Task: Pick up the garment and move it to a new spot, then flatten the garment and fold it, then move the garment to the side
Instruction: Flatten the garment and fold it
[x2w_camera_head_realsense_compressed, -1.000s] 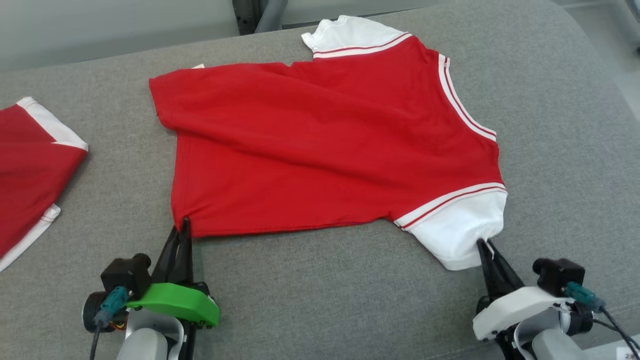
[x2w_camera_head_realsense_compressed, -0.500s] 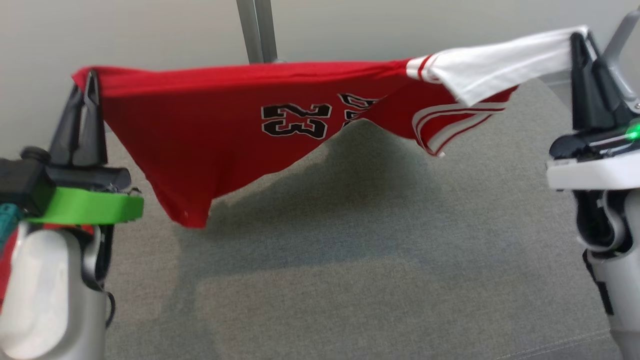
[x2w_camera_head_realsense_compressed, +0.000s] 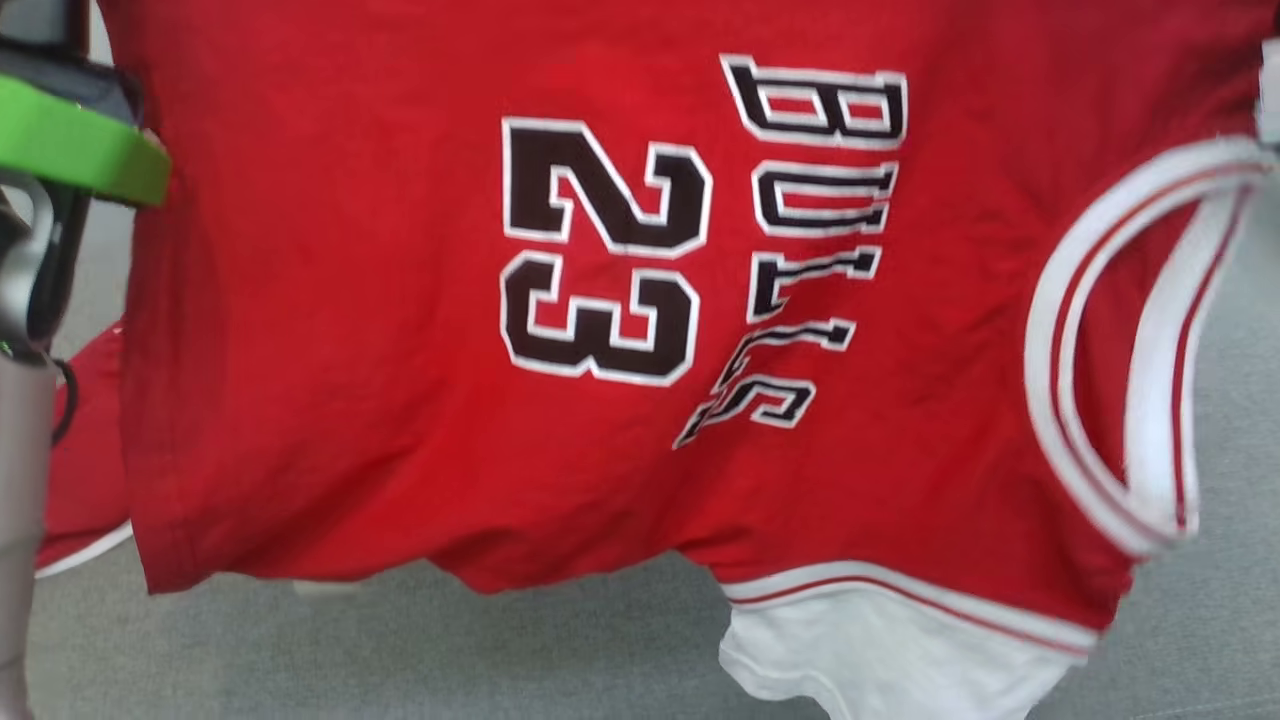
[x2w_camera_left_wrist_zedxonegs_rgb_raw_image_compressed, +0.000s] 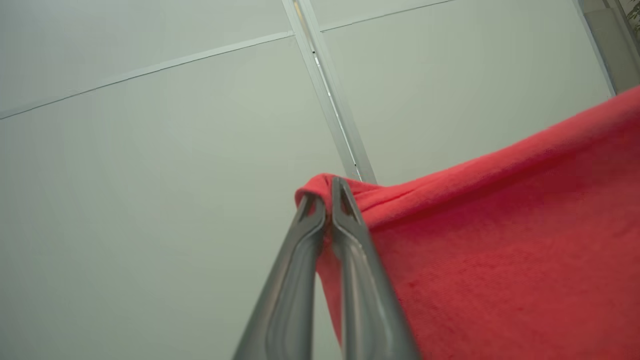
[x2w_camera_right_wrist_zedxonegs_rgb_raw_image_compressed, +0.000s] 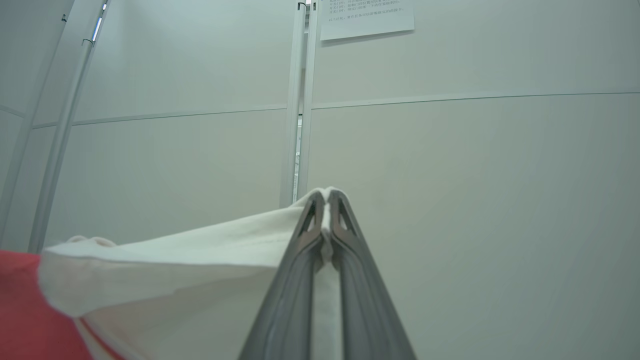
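Your shirt (x2w_camera_head_realsense_compressed: 400, 400) hangs spread out in the air above the grey bench (x2w_camera_head_realsense_compressed: 500, 650), its printed face turned to the head camera. The black "23" and "BULLS" read sideways. A striped white-and-red opening (x2w_camera_head_realsense_compressed: 1150, 350) sits at the right (neck or armhole, you can't tell from here). A white sleeve (x2w_camera_head_realsense_compressed: 880, 660) dangles at the bottom right. Whether that sleeve touches the bench can't be made out.

Your left pincer (x2w_camera_left_wrist_zedxonegs_rgb_raw_image_compressed: 326, 192) is pressed together on a folded red corner of the shirt. The cloth bunches over the tips and slopes away to the right of that wrist view. In the head view, the green wrist cover (x2w_camera_head_realsense_compressed: 70, 150) of that arm shows at the top left, just beside the shirt's edge.

Your right pincer (x2w_camera_right_wrist_zedxonegs_rgb_raw_image_compressed: 325, 196) is pressed together too, pinching the rim of the other white sleeve (x2w_camera_right_wrist_zedxonegs_rgb_raw_image_compressed: 175, 260). A thin strip of white cloth runs down between the fingers, and the red body starts at the lower left corner of that view.

A second red garment (x2w_camera_head_realsense_compressed: 85, 480) with white trim lies on the bench toward its left edge, partly hidden behind the hanging shirt.

Beyond both pincers you see pale wall panels (x2w_camera_right_wrist_zedxonegs_rgb_raw_image_compressed: 475, 200) and a metal post (x2w_camera_left_wrist_zedxonegs_rgb_raw_image_compressed: 330, 105) (a printed paper notice (x2w_camera_right_wrist_zedxonegs_rgb_raw_image_compressed: 366, 17) is stuck high on the wall).
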